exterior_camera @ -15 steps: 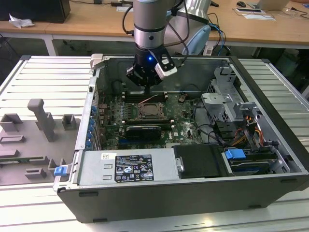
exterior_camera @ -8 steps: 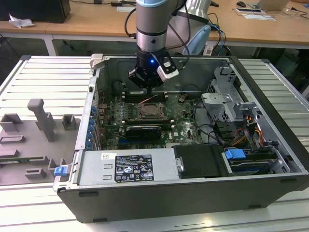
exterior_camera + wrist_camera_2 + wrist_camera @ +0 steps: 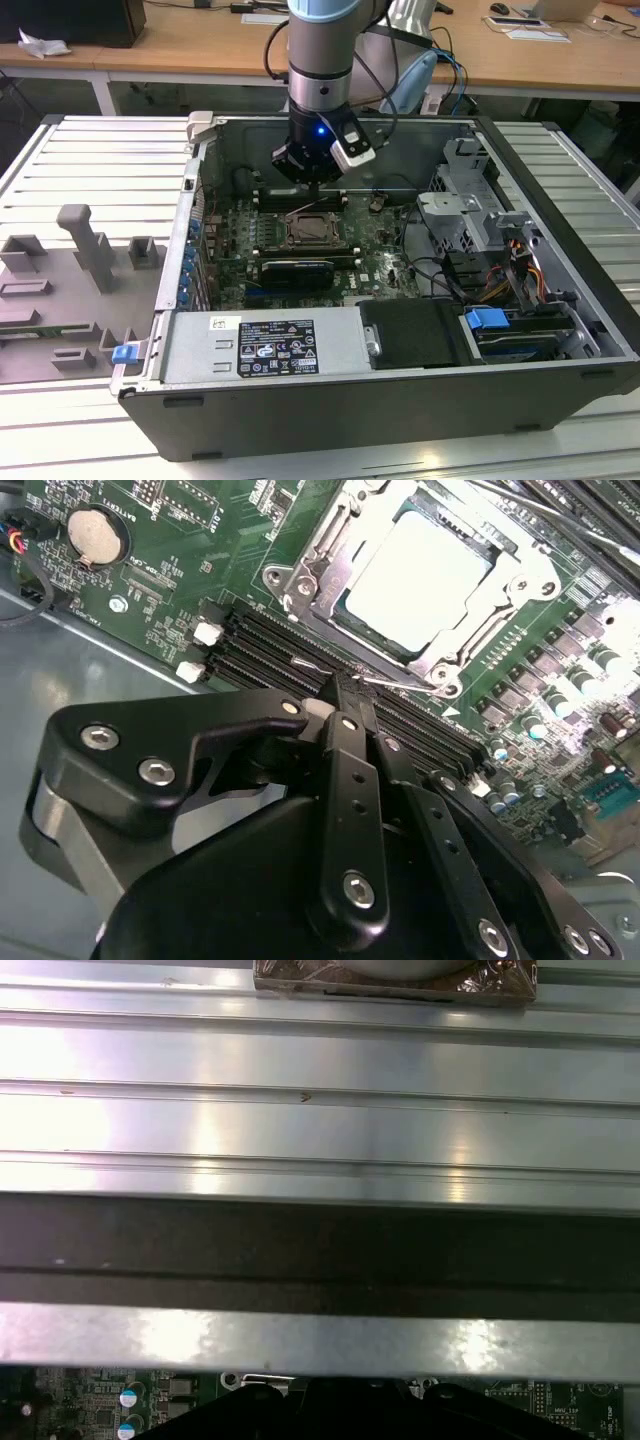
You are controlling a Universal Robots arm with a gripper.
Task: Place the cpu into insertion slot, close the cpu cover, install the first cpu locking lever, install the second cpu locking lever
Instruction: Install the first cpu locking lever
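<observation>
Exterior view: an open computer case [image 3: 560,330] lies on a ribbed metal table [image 3: 90,150], and the grey-and-blue robot arm [image 3: 320,50] reaches down into it from the far side. On the floor of the case sits the green motherboard [image 3: 375,265], with the power supply [image 3: 265,345] along the near wall and a drive cage [image 3: 470,210] at the exterior view's right. The gripper [image 3: 315,178] hangs just above the far edge of the insertion slot [image 3: 312,230], near the middle of the board. Second wrist view, closer in, shows the gripper [image 3: 345,695] with its black fingers [image 3: 350,750] drawn together to a point over the memory slots [image 3: 270,655], just beside the socket, with a thin wire lever [image 3: 400,685] at the tips; whether they pinch it I cannot tell. The cpu [image 3: 420,575] lies seated in the socket, its pale metal top showing through the window of the cpu cover [image 3: 330,555], which lies flat around it. A coin cell battery [image 3: 97,535] sits well apart on the board.
</observation>
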